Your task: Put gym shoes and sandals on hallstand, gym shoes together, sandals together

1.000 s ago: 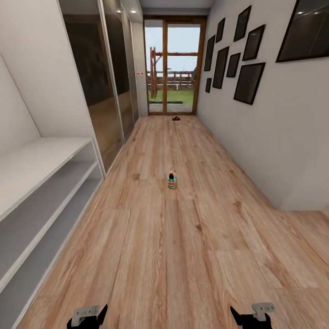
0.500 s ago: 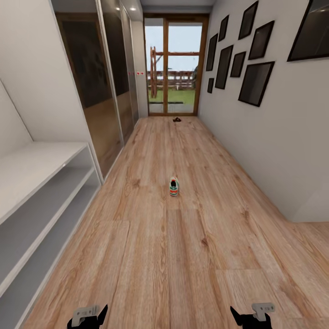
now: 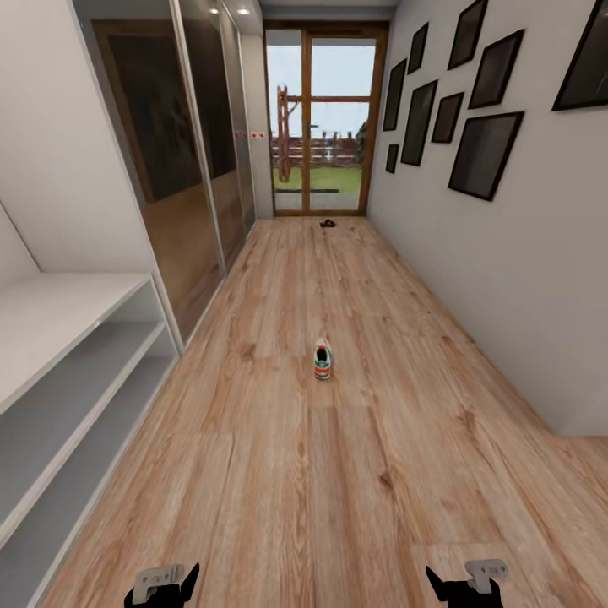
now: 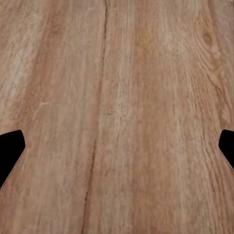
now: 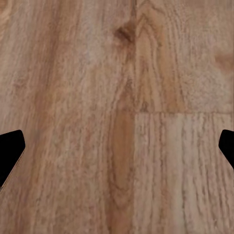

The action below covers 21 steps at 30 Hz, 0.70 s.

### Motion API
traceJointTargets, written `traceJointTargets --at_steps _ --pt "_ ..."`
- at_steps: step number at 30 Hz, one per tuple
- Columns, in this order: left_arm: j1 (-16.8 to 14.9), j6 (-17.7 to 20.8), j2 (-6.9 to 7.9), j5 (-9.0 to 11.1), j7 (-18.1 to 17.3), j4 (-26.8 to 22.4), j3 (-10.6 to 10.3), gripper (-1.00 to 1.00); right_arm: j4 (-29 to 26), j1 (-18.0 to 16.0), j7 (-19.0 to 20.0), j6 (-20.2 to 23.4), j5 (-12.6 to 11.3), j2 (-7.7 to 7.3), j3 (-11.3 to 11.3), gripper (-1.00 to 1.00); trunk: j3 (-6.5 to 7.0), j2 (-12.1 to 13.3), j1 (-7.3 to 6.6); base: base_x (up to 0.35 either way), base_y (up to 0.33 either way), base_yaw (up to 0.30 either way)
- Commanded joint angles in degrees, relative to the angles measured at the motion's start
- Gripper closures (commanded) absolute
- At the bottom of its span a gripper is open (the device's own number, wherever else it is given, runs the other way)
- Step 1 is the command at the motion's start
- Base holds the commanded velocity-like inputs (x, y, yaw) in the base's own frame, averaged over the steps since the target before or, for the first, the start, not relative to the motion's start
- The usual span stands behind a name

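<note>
1. Corridor floor (image 3: pixel 355 473) runs as light wood planking from the robot to a glazed door (image 3: pixel 321 127) at the far end.
2. Task status: nothing is placed. The visible part of the hallstand (image 3: pixel 59 312), against the left wall, has a bare bench top and no shoes on its two low shelves.
3. One gym shoe (image 3: pixel 323 359) stands on the floor at mid-corridor, well apart from the hallstand and well ahead of both arms. A small dark item (image 3: pixel 327 223) lies near the door; it is too small to tell, though it may be a sandal. Judged remaining: all four pieces of footwear.
4. Left claw (image 3: pixel 162 584) and right claw (image 3: pixel 466 583) sit at the lower edge of the head view. Each wrist view shows fingertips (image 4: pixel 10 148) (image 5: pixel 10 151) spread wide over bare planks, holding nothing.
5. Clearance: mirrored wardrobe doors (image 3: pixel 186 169) border the left side beyond the hallstand; a wall with dark picture frames (image 3: pixel 481 152) borders the right. The floor between is free apart from the shoe, so a straight approach appears unobstructed.
</note>
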Motion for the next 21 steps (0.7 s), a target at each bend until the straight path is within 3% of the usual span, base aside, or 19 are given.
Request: traceJointTargets --at_steps 1,21 --pt "-0.1 -0.3 -0.05 -0.6 -0.3 0.0 0.5 -1.00 0.1 0.0 0.3 -0.1 -0.6 -0.02 0.4 -1.00 -0.05 0.0 0.02 0.340 0.000 0.000" --pt "-0.1 -0.3 -0.05 -0.6 -0.3 0.0 0.5 -1.00 0.1 0.0 0.3 -0.1 -0.6 -0.03 0.4 -1.00 -0.05 0.0 0.02 0.340 0.005 0.000"
